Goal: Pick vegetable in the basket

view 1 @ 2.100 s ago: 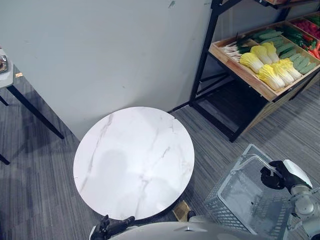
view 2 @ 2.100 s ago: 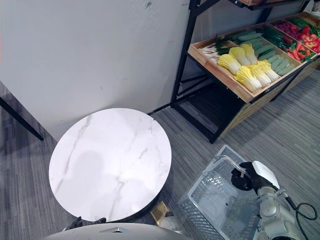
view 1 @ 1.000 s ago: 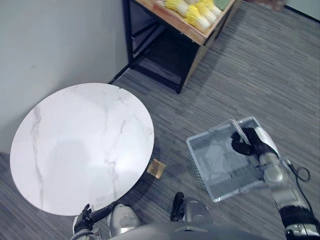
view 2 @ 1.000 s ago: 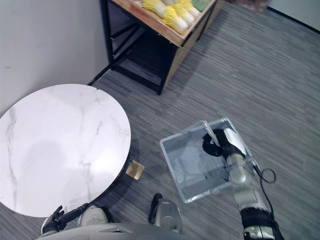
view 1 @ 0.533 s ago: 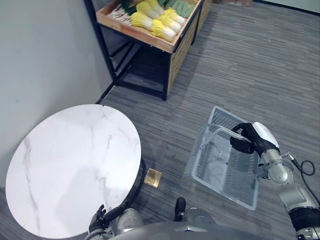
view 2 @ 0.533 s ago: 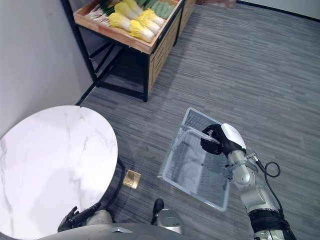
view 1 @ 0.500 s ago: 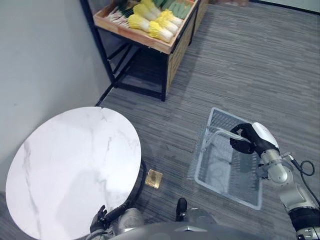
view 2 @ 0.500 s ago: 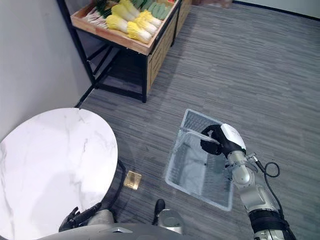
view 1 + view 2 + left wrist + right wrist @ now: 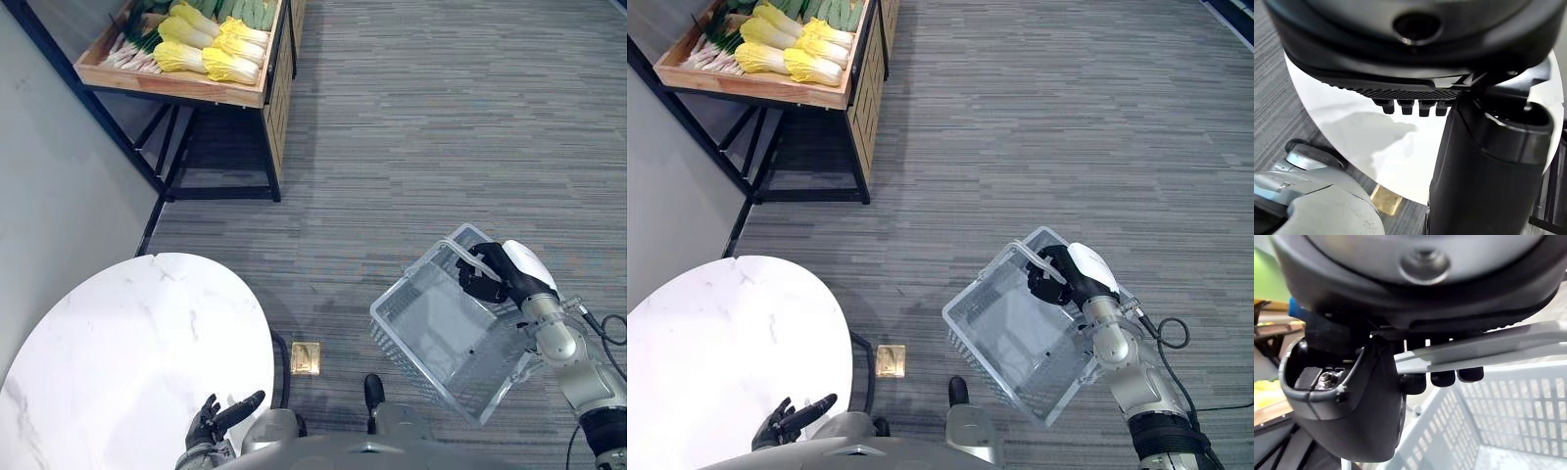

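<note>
Our view has swung round since half a second ago, which is the head camera turning and not the furniture moving: the wooden produce crate [image 9: 176, 90] now sits at the upper left and the round marble table [image 9: 118, 352] fills the lower left. What has really shifted is the basket [image 9: 421, 367], which has swung on its handle [image 9: 1488, 345] and now hangs tilted beside us on the right, clear of the floor, with one corner dipping lowest. Our right hand [image 9: 500, 274] keeps its fingers curled round that handle, and the right wrist view shows the fingers [image 9: 1442, 378] wrapped under the grey bar. Through the mesh we see no vegetable inside, so the basket is still empty. Our left hand [image 9: 220, 419] hangs low by the table's near edge, fingers loosely straight and holding nothing. The vegetables are all in the crate: yellow-leaved cabbages [image 9: 211, 49] lie in a row, with greener items just behind them, well apart from both hands. We judge the task barely begun, since the carrying grip is settled but nothing has been picked. The next step calls for closing on the crate and freeing the left hand to reach a cabbage, and the swinging basket could knock the crate's frame as we approach.
</note>
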### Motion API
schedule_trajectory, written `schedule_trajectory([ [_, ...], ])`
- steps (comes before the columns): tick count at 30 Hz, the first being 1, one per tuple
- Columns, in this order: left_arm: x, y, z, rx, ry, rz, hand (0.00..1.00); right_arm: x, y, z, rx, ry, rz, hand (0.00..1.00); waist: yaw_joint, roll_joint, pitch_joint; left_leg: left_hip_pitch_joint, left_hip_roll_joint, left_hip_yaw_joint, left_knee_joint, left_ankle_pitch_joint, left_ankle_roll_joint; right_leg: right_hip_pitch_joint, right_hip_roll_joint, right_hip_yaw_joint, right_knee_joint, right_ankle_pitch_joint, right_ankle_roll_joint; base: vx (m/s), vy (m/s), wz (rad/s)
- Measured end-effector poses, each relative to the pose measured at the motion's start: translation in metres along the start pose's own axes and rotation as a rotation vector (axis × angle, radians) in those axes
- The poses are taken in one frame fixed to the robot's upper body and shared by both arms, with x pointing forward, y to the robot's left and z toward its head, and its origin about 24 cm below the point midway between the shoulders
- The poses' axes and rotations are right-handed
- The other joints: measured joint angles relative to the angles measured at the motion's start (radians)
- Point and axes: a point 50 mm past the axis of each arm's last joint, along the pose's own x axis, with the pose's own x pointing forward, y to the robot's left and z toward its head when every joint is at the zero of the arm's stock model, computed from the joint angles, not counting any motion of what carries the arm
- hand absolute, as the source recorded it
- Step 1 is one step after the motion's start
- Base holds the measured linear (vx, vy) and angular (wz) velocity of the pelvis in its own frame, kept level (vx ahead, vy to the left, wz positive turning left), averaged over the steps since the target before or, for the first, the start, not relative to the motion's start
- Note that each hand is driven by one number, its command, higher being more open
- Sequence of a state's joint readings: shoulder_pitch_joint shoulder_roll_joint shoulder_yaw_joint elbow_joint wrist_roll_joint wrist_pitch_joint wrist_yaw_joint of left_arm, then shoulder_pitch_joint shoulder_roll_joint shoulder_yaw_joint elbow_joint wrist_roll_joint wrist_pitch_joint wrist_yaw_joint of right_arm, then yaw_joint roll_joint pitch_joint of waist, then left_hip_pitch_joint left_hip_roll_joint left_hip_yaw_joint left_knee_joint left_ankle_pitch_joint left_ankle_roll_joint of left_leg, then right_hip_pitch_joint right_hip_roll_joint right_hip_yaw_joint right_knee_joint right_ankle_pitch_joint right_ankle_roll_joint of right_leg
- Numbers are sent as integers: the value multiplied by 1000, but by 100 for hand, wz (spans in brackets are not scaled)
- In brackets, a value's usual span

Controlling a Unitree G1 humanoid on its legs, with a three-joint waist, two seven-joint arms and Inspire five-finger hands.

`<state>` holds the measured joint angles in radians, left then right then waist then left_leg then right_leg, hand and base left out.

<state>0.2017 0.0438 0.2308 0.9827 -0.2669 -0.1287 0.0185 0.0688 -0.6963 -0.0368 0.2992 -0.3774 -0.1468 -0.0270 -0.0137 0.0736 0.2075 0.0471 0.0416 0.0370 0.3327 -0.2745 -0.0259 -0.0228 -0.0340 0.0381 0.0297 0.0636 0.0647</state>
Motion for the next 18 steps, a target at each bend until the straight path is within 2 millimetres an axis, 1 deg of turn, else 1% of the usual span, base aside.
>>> schedule_trajectory([
  [3,1,-7,2,28,-6,-32,100,0,-6,-2,4,9,-25,0,-16,0,-9,9,-7,-16,-56,20,3,2,-6,-9,-35,17,0,35,-12,6],
  [6,1,-9,3,43,-9,-45,100,-1,-8,-3,6,14,-36,0,-16,-3,-12,23,-14,-20,-99,43,2,7,-12,-8,-60,33,0,0,0,0],
  [9,1,-9,3,62,-9,-52,100,-1,-6,-3,14,14,-34,0,-14,-3,-12,33,-14,-22,-114,44,2,14,-10,-7,-71,40,0,-26,8,0],
  [11,1,-8,3,69,-8,-51,100,-1,-3,-2,35,13,-32,0,-10,-10,-16,37,-15,-27,-129,44,2,23,-9,-4,-97,60,-1,-54,19,-2],
  [13,1,-4,3,74,-7,-42,100,-1,5,0,117,15,-32,0,-3,-25,-23,41,-15,-29,-133,44,2,25,-8,4,-107,70,-3,-85,18,-10],
  [15,0,0,1,79,2,-32,100,-1,8,1,156,19,-26,0,10,-37,-30,50,-15,-26,-141,44,2,25,-5,19,-108,75,-3,-61,10,-12],
  [16,-5,22,-14,79,59,26,100,-2,19,3,357,34,-34,0,14,-84,-73,50,-31,-35,-165,59,6,9,-17,22,-109,93,3,-17,4,-4],
  [18,-5,22,-14,79,59,26,100,-2,19,3,357,34,-34,0,14,-84,-73,50,-31,-35,-165,59,6,9,-17,22,-109,93,3,0,0,0],
])
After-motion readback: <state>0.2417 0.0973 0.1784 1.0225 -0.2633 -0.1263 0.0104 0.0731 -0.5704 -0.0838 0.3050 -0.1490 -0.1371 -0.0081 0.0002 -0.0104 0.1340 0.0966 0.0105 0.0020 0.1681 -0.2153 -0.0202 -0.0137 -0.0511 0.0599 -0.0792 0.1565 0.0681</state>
